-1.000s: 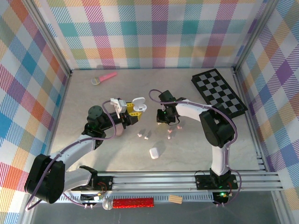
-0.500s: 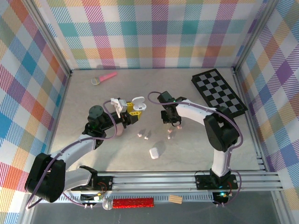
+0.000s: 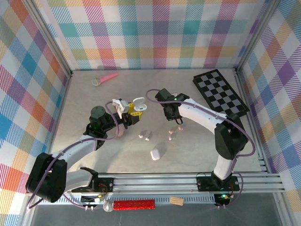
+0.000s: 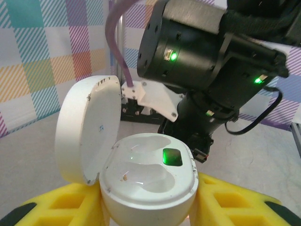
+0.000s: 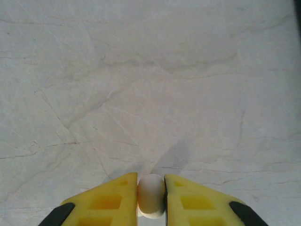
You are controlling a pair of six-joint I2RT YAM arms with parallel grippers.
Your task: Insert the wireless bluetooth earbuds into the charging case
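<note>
My left gripper is shut on the open white charging case. The case's lid is flipped up to the left, both wells look empty, and a green light glows inside. My right gripper is shut on a small white earbud, held above the bare table. From above, the right gripper hangs just right of the case. Several more earbuds lie on the table: two near the middle and three pinkish ones further right.
A closed white case lies nearer the front. A black-and-white checkerboard sits at the back right, and a pink-handled tool at the back left. The right arm's black wrist looms close behind the open case.
The right gripper has shifted a little to the right and toward the back with the earbud in it. The left gripper and the open case have stayed put.
</note>
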